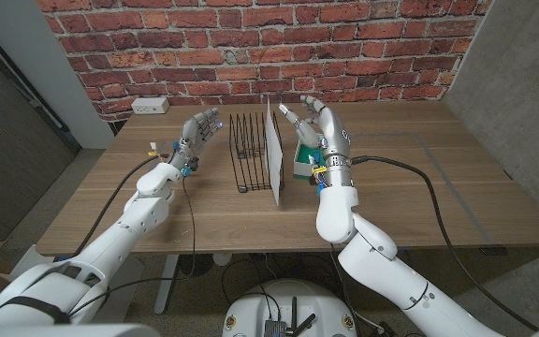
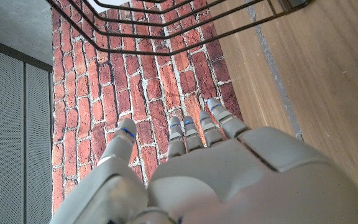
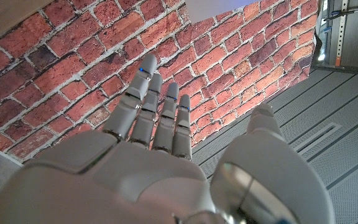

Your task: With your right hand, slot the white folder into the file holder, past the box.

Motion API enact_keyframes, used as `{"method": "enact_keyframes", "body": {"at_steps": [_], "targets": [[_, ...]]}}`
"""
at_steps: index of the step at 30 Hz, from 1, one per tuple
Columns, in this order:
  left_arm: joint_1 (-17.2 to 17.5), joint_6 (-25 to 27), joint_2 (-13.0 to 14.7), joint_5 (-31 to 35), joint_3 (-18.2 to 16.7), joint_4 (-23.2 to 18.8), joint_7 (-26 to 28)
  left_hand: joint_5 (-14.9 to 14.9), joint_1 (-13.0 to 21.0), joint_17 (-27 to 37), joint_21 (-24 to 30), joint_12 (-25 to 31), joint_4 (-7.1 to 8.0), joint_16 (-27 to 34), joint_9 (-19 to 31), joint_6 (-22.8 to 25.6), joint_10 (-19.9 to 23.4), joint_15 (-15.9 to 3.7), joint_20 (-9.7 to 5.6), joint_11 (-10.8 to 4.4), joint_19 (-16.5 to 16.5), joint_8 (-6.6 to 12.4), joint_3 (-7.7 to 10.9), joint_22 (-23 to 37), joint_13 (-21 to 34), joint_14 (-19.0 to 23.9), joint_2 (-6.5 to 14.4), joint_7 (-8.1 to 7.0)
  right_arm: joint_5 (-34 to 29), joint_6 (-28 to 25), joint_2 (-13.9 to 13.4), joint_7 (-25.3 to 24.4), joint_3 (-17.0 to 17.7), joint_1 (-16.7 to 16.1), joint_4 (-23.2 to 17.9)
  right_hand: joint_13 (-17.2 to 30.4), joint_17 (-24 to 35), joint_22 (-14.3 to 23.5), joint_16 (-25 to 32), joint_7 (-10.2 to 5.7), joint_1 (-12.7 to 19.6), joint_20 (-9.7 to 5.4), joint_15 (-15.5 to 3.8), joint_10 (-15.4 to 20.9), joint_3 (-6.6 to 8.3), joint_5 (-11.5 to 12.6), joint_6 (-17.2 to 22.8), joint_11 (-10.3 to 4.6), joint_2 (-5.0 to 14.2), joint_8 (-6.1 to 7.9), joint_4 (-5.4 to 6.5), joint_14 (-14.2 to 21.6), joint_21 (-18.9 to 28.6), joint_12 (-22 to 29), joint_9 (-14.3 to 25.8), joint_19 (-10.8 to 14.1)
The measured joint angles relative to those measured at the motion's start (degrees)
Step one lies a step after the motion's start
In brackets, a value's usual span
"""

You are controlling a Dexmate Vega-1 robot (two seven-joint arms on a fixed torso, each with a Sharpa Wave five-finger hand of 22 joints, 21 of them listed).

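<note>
The white folder (image 1: pixel 274 150) stands upright on its edge at the right side of the black wire file holder (image 1: pixel 247 150); whether it sits in a slot I cannot tell. A white and green box (image 1: pixel 303 164) lies just right of the folder. My right hand (image 1: pixel 326 131) hovers above the box with its fingers apart, its thumb close to the folder's top edge and holding nothing. In the right wrist view, the right hand (image 3: pixel 160 155) shows straight, spread fingers. My left hand (image 1: pixel 197 136) is raised left of the holder, open and apart from it. The holder's wires (image 2: pixel 185 18) show beyond the left hand (image 2: pixel 216 168).
A white power strip (image 1: pixel 149 106) lies at the table's back left by the brick wall. Black cables (image 1: pixel 429 192) run over the wooden table (image 1: pixel 438 159) on the right, and a thin cable (image 1: pixel 189 201) runs along my left arm.
</note>
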Motion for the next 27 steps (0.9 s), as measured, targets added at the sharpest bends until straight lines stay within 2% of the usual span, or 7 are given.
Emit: {"method": "enact_keyframes", "body": {"at_steps": [7,10,11,12,18,27], "targets": [[1.6,-0.6,0.5,0.6,-0.3,-2.0,2.2,0.0,0.3,0.0,0.0,0.0,0.00,0.0,0.0,-0.2,0.0,0.00,0.00,0.00,0.0,0.00,0.00,0.0,0.0,0.0,0.3,-0.22,4.7,3.3,-2.0,1.9,4.1,-1.2,-0.3,-1.1,-0.6,0.0,-0.2,-0.61,-0.6,0.41,0.52,-2.3,-0.06,-0.3,-2.5,-0.22,0.61,-0.45,-0.39,-3.0,-1.9,0.0,-0.2,-2.1],[2.2,-0.6,0.7,0.6,-0.5,-2.8,2.2,0.0,0.3,0.0,0.0,0.0,-0.16,0.0,0.0,-0.4,0.0,0.00,-0.26,0.00,-0.3,0.00,0.16,0.0,0.0,0.0,0.3,-0.41,6.3,4.3,-2.0,2.7,4.1,-1.2,-0.3,-1.7,-1.1,0.0,-0.2,-0.70,-1.2,0.55,0.70,-3.8,-0.05,-0.3,-3.6,-0.49,0.73,-0.45,-0.39,-4.8,-2.6,0.0,-0.3,-3.5],[2.6,-0.6,0.9,0.9,-0.5,-3.2,3.4,0.0,0.3,0.0,0.0,0.0,-0.17,0.0,0.0,-0.6,0.0,0.00,-0.34,0.00,-0.3,0.00,0.17,0.0,0.0,0.0,0.3,-0.62,7.5,4.9,-3.0,3.4,6.3,-1.6,-0.2,-1.9,-1.1,0.0,-0.2,-0.88,-1.6,0.61,0.69,-4.4,-0.06,-0.3,-3.9,-0.45,0.98,-0.45,-0.39,-5.4,-2.7,-0.2,-0.3,-4.0],[2.7,-0.6,0.9,0.9,-0.6,-3.3,3.5,0.0,0.3,0.0,0.0,0.0,-0.32,0.0,0.0,-0.7,0.0,0.00,-0.34,0.04,-0.3,-0.25,0.32,0.0,0.0,0.0,0.3,-0.71,7.7,5.1,-3.1,3.5,6.4,-1.6,-0.2,-2.1,-1.3,0.0,-0.2,-0.89,-1.6,0.66,0.76,-4.8,-0.05,-0.5,-4.4,-0.48,0.98,-0.45,-0.39,-5.9,-3.0,-0.2,-0.3,-4.4],[4.0,-0.7,1.4,1.2,-0.8,-4.8,5.0,0.0,0.3,0.0,-0.5,0.0,-0.49,0.0,0.0,-1.5,-0.4,-0.01,-0.20,0.42,-1.3,-0.25,0.15,0.0,0.0,-0.6,0.3,-0.92,13.1,7.9,-4.7,6.1,9.8,-1.7,1.2,-3.1,-1.9,0.0,-0.2,-0.81,-3.2,1.08,1.12,-7.5,-0.06,-0.7,-7.2,-0.73,1.81,-0.67,-0.39,-8.5,-3.5,-0.2,-0.3,-6.3],[5.5,-0.7,1.7,1.7,-1.0,-6.7,7.2,0.0,0.5,0.0,-0.5,-0.2,-0.48,0.0,0.0,-2.1,-1.0,-0.31,-0.33,-0.17,-2.4,-0.25,0.15,0.0,0.0,-0.9,0.5,-1.43,20.2,12.3,-6.5,9.3,13.9,-1.5,4.4,-4.0,-2.7,0.0,-0.2,-0.88,-4.3,0.94,0.90,-10.1,-0.20,-0.9,-9.5,-0.88,2.28,-0.67,-0.24,-11.3,-3.7,-0.2,-0.5,-8.4]]}}
